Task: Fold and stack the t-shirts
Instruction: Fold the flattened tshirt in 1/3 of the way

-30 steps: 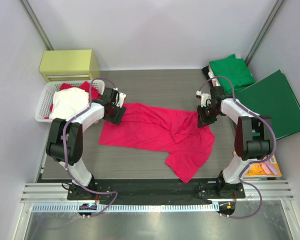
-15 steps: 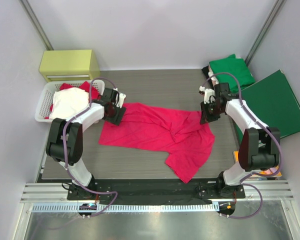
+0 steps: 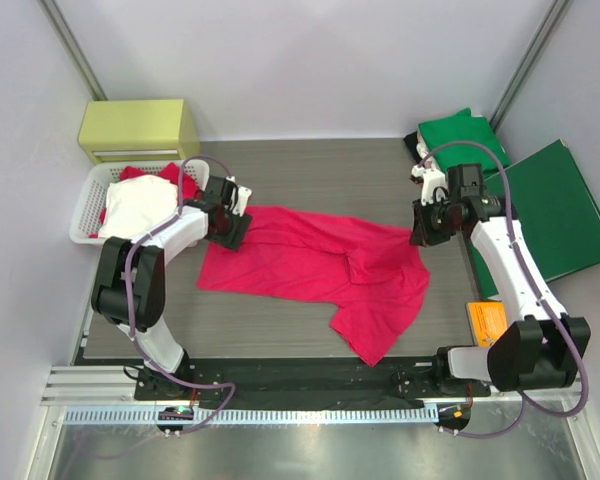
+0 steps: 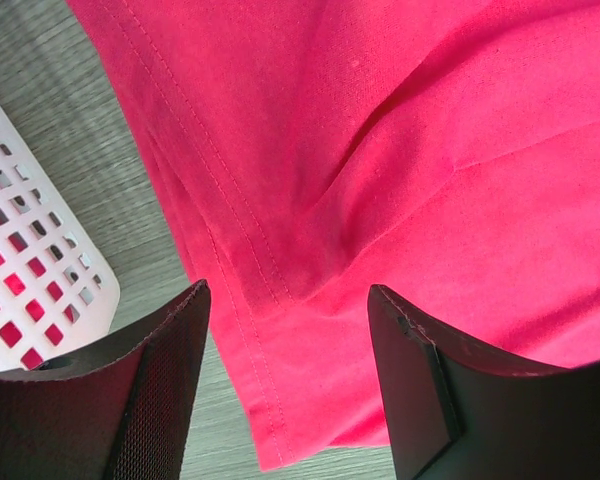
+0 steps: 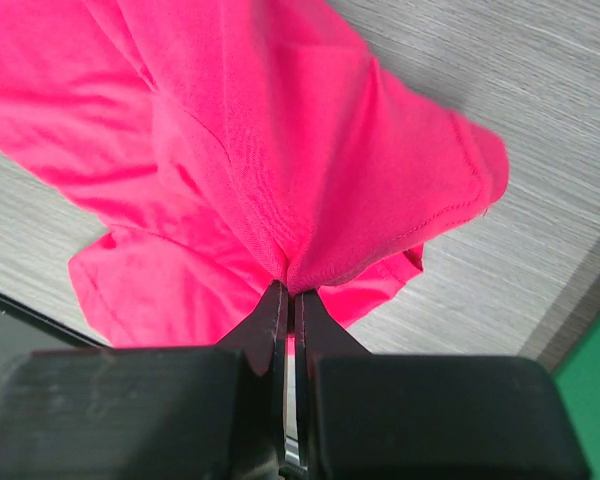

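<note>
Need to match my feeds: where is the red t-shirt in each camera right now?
Top external: red t-shirt spread across the middle of the picture.
Left wrist: fills the upper right, hemmed corner between the open left claw's fingers.
Right wrist: upper left and centre, a fold pinched in the shut right claw.
Shared landmark: the grey wood-grain table under it.

— What can't you make out?
— In my left wrist view the red shirt (image 4: pixel 400 150) runs off at 12 and 3 o'clock, the basket (image 4: pixel 75 325) at 9. From above, the pale shirt (image 3: pixel 138 205) covers most of a second red cloth (image 3: pixel 137 173).
— And on the right?
— An orange thing (image 3: pixel 487 322) at 4 o'clock, half behind my right arm (image 3: pixel 510 262); I can't name it.
</note>
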Controlling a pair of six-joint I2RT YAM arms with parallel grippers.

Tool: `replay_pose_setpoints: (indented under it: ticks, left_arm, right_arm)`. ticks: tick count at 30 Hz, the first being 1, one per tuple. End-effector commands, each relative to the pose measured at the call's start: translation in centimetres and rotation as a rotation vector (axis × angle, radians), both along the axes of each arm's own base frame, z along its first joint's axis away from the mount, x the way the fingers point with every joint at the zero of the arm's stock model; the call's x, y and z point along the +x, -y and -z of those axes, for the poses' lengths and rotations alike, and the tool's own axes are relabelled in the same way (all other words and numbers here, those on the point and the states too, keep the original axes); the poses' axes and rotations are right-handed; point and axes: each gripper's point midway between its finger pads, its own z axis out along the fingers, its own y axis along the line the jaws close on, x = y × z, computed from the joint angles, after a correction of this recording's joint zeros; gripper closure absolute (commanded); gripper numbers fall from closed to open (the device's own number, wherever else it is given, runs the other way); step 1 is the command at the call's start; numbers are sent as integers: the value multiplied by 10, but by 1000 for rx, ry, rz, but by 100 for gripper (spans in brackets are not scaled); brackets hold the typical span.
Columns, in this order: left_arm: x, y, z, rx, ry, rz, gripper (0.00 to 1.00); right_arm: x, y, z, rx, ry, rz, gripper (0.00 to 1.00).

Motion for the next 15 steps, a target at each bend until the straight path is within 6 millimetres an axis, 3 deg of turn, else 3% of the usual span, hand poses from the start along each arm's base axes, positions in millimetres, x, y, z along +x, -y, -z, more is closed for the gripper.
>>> replay_pose_setpoints:
  ticks: [1,6,7,9,10,11,13,15]
  left_arm:
    - [6,3,-19,-16,66,21,35]
    - [6,3,-16,-16,60,22,35]
    - [7,4,-16,-18,59,21,34]
    - [7,5,-15,-20,54,21,35]
    - [7,5,-14,-21,52,23,35]
    - [7,5,-14,-21,52,23,35]
    - [6,5,-13,-20,51,25,35]
    - [5,4,-12,-17,47,25,35]
  right_arm:
    - [-11,-1,-41,22,90,14,99]
    - [-19,2,-57,14,137,24,99]
    - [-18,3,-55,8,131,29,93]
    - [-17,7,-46,-14,113,33,77]
    - [-15,8,-40,-22,99,36,54]
    - [-13,9,-32,-31,80,32,43]
    - [-7,15,-20,-57,75,57,25]
    - [2,23,-10,-103,90,83,19]
